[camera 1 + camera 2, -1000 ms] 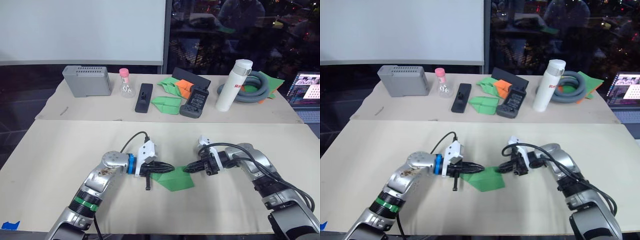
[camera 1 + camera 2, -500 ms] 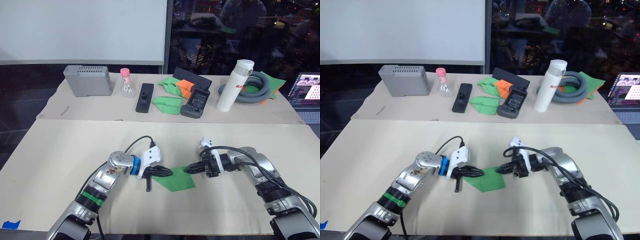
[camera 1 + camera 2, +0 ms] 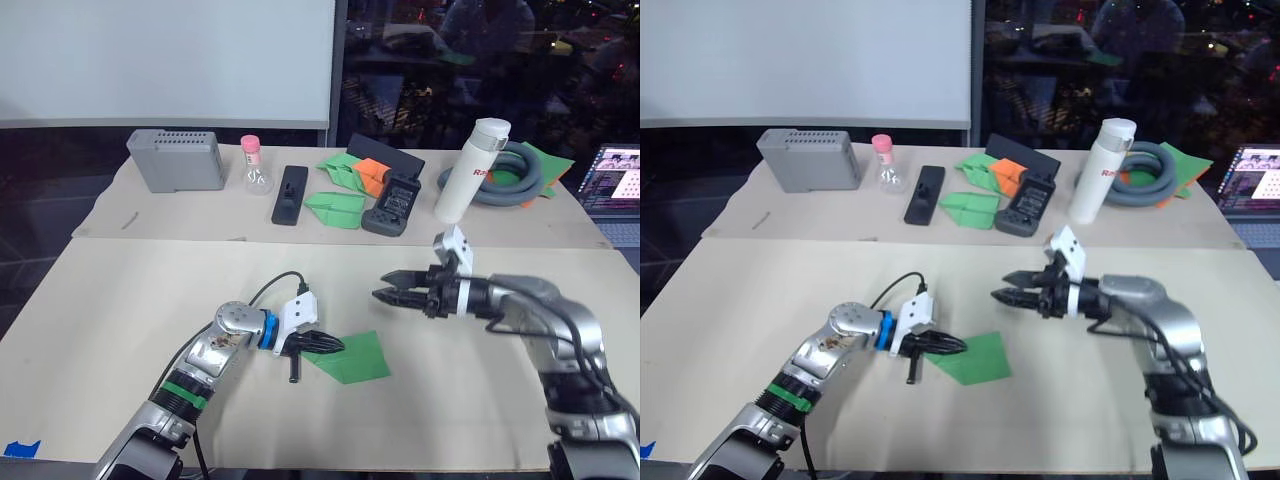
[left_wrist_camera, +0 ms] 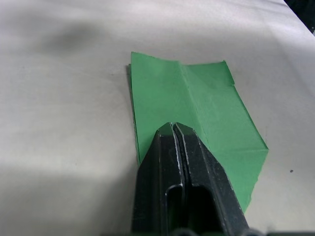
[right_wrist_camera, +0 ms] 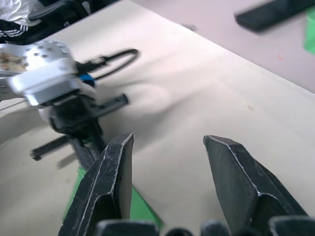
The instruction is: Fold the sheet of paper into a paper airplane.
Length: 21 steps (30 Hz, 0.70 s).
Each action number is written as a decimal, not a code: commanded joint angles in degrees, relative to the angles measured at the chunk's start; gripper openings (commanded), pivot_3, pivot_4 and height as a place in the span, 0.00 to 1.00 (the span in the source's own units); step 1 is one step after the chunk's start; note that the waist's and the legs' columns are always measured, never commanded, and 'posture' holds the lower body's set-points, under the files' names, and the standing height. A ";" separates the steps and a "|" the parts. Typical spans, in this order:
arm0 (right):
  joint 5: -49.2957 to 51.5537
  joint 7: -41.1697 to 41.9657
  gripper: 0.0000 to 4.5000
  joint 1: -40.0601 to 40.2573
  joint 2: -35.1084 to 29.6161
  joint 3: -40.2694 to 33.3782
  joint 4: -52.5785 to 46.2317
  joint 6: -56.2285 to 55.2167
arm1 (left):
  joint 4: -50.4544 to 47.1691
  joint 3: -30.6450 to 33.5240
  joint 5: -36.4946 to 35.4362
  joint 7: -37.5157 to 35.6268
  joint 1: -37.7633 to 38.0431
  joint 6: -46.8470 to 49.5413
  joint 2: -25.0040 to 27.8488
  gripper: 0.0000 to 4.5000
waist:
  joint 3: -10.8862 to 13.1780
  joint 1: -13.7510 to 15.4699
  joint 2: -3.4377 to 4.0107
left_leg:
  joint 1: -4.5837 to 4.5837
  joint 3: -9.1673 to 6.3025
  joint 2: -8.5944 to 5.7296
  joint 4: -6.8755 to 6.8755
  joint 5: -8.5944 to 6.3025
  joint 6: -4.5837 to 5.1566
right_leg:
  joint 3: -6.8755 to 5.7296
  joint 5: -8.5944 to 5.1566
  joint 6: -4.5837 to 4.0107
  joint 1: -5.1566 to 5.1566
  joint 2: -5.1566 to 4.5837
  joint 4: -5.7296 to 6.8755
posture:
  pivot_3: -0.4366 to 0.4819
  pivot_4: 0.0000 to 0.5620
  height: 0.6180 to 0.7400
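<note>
The sheet of paper (image 3: 358, 358) is bright green and lies flat on the near table, folded over into a layered four-sided shape with a crease down its middle (image 4: 197, 108). My left gripper (image 3: 335, 345) is shut, and its closed fingertips (image 4: 173, 129) rest on top of the sheet's left part. Green shows on both sides of them. My right gripper (image 3: 385, 296) hangs open in the air above and behind the sheet's right end, touching nothing. Its two fingers (image 5: 110, 167) stand well apart in the right wrist view.
The back table holds a grey box (image 3: 175, 160), a pink-capped flask (image 3: 250, 168), a black remote (image 3: 288, 195), folded green papers (image 3: 333, 207), an orange paper dart (image 3: 368, 172), a black controller (image 3: 393, 205), a white bottle (image 3: 470, 170), a grey hose coil (image 3: 510, 175) and a laptop (image 3: 612, 180).
My right gripper has let go of the sheet's right corner, opened, and risen up and back from it. The left gripper stays on the sheet.
</note>
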 commanded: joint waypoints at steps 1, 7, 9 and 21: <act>0.19 -4.25 0.30 6.78 3.26 1.73 -6.65 -4.01 | 3.20 -0.87 1.71 -1.48 0.26 -1.05 1.41 0.00 | 0.00 0.17 0.00 | -0.01 0.00 -0.01 0.01 0.00 0.00 | 0.01 0.00 0.00 0.00 0.01 0.00 | 0.48 0.27 1.00; -6.28 -9.09 0.01 14.83 6.20 6.55 -5.83 -13.81 | 7.54 -0.79 2.53 -3.14 -2.29 -3.74 1.43 0.00 | 0.00 0.02 0.00 | 0.10 0.19 -0.10 0.11 0.02 0.10 | 0.01 0.00 0.00 0.08 0.31 0.00 | 0.48 0.27 1.00; -8.72 -10.64 0.01 16.62 6.51 8.40 -5.05 -16.28 | 8.53 -0.80 2.64 -3.60 -2.89 -4.25 1.34 0.00 | 0.00 0.07 0.00 | 0.17 0.17 -0.07 0.11 0.03 0.09 | 0.00 -0.01 0.00 0.17 0.48 0.00 | 0.48 0.27 1.00; -15.35 -13.71 0.01 19.30 5.31 12.39 -0.03 -22.56 | 5.32 -2.63 3.03 -5.46 -1.26 -4.04 1.53 0.00 | 0.00 0.00 0.00 | 0.24 0.15 0.00 0.12 0.04 0.08 | 0.02 -0.03 -0.01 0.28 0.72 -0.01 | 0.48 0.27 1.00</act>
